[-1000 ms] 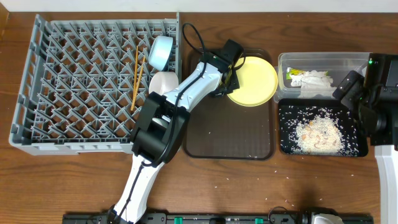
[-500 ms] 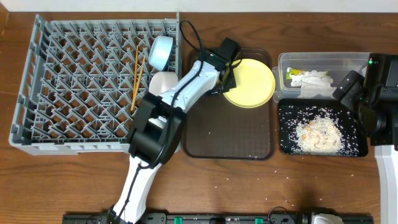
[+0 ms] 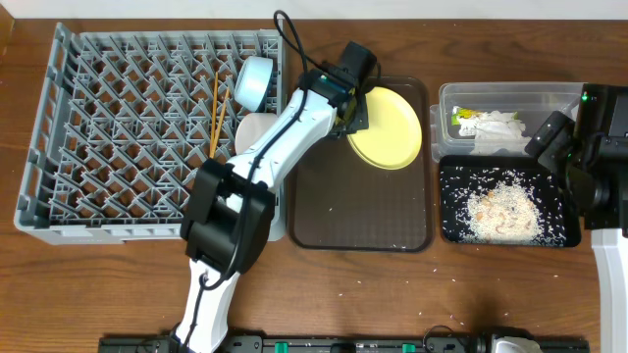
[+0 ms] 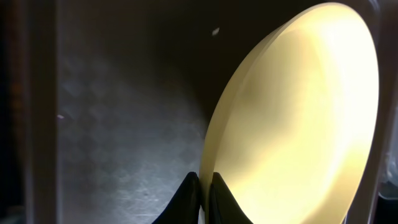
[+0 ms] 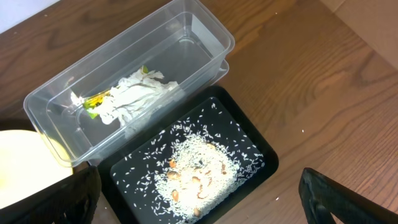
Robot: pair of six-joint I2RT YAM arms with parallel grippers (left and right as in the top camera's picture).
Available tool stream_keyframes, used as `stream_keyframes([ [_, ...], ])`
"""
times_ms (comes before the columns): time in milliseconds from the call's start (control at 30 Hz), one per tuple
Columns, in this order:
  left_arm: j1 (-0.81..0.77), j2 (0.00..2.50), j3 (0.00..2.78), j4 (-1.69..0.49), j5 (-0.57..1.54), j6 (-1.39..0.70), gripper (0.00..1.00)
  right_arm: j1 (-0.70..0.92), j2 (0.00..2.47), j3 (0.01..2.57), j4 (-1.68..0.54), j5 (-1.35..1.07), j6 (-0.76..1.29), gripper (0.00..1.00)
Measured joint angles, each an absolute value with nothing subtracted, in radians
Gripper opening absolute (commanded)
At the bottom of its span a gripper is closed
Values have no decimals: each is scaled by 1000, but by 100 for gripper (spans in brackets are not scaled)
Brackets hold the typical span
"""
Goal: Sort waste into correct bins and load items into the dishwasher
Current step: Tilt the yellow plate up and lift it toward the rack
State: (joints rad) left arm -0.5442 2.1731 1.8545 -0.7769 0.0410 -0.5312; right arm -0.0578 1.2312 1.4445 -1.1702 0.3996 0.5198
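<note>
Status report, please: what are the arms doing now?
Left gripper shut on yellow plate rim, plate tilted above brown tray. Right gripper open, empty, by clear tub. Nothing blocking the rack.

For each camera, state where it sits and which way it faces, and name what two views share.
Overhead: fixed above the table, facing straight down on dish rack, brown tray, yellow plate, clear tub and black tray; both arms show.
Left wrist: on the left arm, facing along the left gripper, shut on the plate's rim.
Right wrist: on the right arm, facing down at tub and black tray; the open right gripper has its fingers in the bottom corners.
Shared: overhead and right wrist both show the tub and black tray.
</note>
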Motion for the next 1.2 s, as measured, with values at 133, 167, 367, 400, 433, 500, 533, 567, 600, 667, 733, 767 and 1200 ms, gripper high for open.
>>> stream_keyframes([
  [133,-543,2124,1854,-774,22,-470,7,-58,1231,1444,-1170,400,520,99],
  [167,-543,2111,1854,-774,19,-459,7,-58,1231,1444,-1170,400,520,99],
  [367,-543,2075,1854,-792,19,-418,7,-58,1231,1444,-1170,400,520,99],
  [400,-543,2075,1853,-796,19,-414,7,-58,1231,1444,-1170,400,520,99],
  [433,-543,2075,1853,-798,19,-413,7,-58,1231,1444,-1170,400,520,99],
  [500,-543,2075,1853,-796,19,-400,7,-58,1231,1444,-1170,400,520,99],
  [533,-543,2075,1853,-796,18,-390,7,-58,1231,1444,-1170,400,520,99],
  [567,-543,2074,1853,-796,13,-380,7,-58,1231,1444,-1170,400,520,99],
  [600,-543,2072,1853,-796,5,-368,7,-58,1231,1444,-1170,400,520,99],
  [667,-541,2059,1850,-794,-15,-344,7,-58,1231,1444,-1170,400,520,99],
  [733,-538,2029,1845,-789,-35,-313,7,-58,1231,1444,-1170,400,520,99],
  [767,-538,2011,1844,-788,-45,-299,7,-58,1231,1444,-1170,400,520,99],
  [1200,-515,1881,1844,-785,-83,-126,7,-58,1231,1444,-1170,400,520,99],
])
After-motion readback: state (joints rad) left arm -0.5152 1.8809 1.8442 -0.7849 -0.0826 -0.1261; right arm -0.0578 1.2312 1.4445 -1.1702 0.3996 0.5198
